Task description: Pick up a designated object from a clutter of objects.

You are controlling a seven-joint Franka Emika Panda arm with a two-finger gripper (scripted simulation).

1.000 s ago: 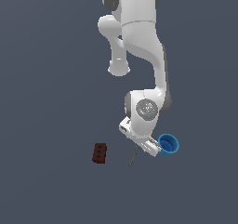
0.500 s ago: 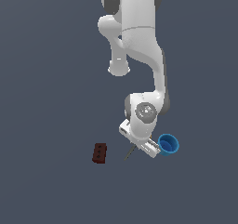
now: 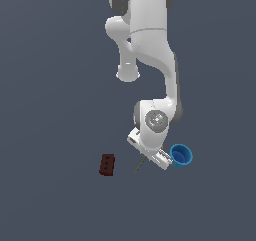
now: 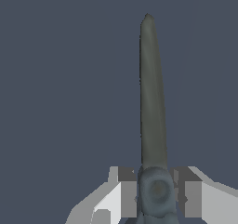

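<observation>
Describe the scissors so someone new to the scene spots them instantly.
Follow the white arm down to its gripper. The scissors sit between the jaws, long grey blades sticking out past them, between the dark red brick and blue cup. They are the only thin, pointed item.

The scissors sit pinched between the fingers of the hand, their long grey blades closed together and pointing straight out past the fingertips. The brick, dark red, lies near the blade tip; the blue cup stands just beside the hand.
</observation>
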